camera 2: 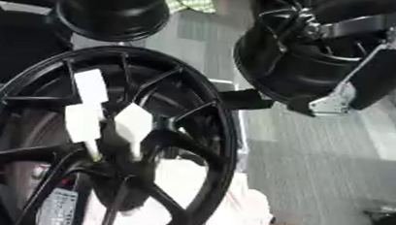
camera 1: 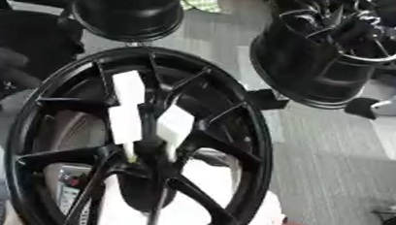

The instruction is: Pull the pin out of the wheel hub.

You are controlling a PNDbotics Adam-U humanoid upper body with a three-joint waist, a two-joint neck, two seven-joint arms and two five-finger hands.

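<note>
White pin [camera 1: 126, 111] stands in the black wheel hub [camera 1: 144, 162], long axis up-down; it lies well down-left of my right hand [camera 1: 346, 25]; released or clenched, I cannot tell; left hand unseen.

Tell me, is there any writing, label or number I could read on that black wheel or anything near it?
None can be read.
A pale sticker behind the black wheel's lower spokes carries rows of dark print, too blurred to read.
The white tags at the hub show no writing.
</note>
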